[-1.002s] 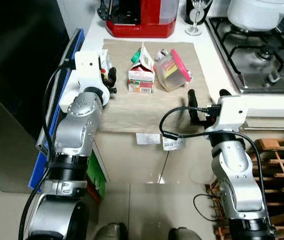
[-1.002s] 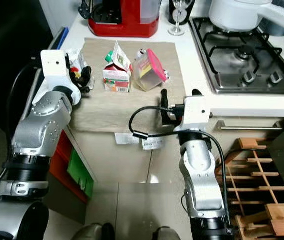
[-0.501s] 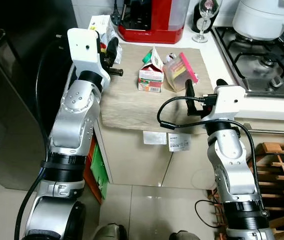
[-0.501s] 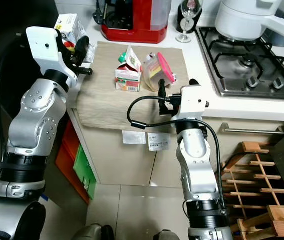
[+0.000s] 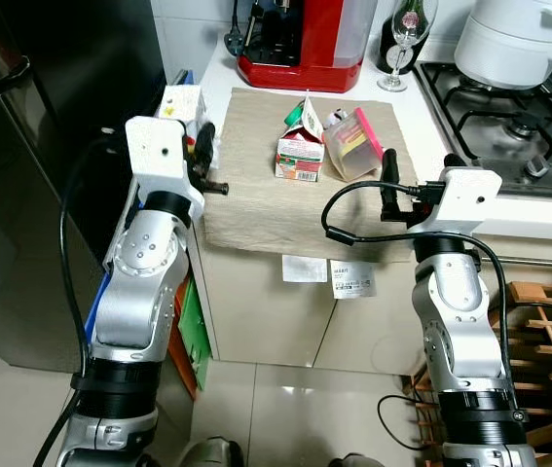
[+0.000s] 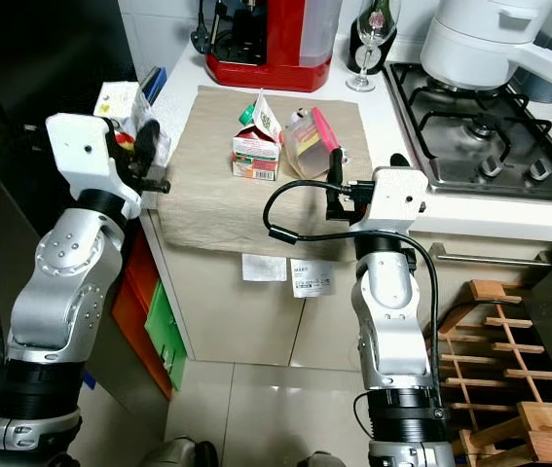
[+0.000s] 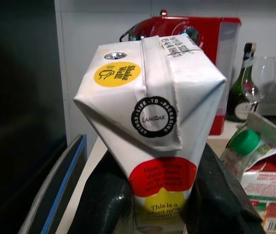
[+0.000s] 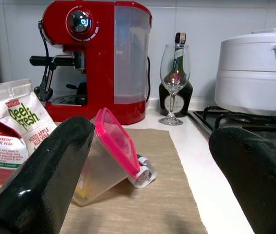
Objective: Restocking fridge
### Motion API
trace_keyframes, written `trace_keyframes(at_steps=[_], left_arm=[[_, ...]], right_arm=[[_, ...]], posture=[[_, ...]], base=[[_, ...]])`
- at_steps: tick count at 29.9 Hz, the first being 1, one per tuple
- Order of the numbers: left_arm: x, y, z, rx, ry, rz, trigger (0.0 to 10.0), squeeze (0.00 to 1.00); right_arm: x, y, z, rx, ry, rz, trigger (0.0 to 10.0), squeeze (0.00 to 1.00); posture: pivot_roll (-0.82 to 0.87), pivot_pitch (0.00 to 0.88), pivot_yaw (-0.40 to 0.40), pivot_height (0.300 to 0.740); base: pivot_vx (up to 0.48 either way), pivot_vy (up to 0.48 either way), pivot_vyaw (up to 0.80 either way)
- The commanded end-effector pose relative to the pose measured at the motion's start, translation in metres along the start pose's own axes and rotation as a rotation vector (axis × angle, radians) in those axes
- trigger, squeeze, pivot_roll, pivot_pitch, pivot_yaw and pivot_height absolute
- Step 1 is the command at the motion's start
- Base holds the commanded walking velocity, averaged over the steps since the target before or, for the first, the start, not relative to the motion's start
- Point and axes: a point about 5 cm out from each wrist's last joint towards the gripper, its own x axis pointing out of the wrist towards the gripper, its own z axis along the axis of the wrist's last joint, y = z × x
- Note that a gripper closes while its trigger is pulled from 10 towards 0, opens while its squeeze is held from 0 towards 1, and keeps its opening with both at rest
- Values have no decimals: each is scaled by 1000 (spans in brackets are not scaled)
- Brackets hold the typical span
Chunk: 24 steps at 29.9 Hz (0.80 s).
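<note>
I am seeing my left claw (image 7: 152,204) pinching a white carton (image 7: 150,126) between its two black fingers (image 7: 106,202), off the left edge of the bench (image 5: 407,107) and next to the dark fridge (image 5: 22,146). The carton is standing upright in the grip, with a yellow "Shake Well" sticker and a red patch showing on its faces.

My right claw (image 8: 150,161) is hovering at the near right edge of the bench, its fingers (image 8: 40,170) spread wide with nothing between them. It is pointing toward the far side, at what is lying on the beige mat (image 5: 266,195).

On that mat an apple juice carton (image 5: 298,156) with a green cap is standing upright, its top torn open. Just to the right of it, a clear container with a pink lid (image 5: 355,144) is lying tipped on its side.

At the far edge of the bench a red coffee machine (image 5: 300,44) is standing, with a wine glass (image 5: 404,34) to its right. A gas hob (image 5: 519,117) with a white pot (image 5: 509,39) is sitting on the right.
</note>
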Motion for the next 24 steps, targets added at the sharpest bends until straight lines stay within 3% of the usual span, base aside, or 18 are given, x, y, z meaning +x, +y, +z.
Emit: trace_keyframes(at_steps=[1,17,24], left_arm=[[2,-1,5,-4,-22,12,10000,0],[7,-8,-1,-8,-18,7,10000,0],[10,-11,-1,-11,-20,-6,10000,0]], right_arm=[[3,1,1,6,-9,3,10000,0],[7,-5,-2,3,9,0,10000,0],[7,-7,-1,-3,6,0,10000,0]], posture=[[-28,0,18,736],[-59,0,7,736],[-70,0,8,736]], base=[[0,0,0],[0,0,0],[-260,0,0]])
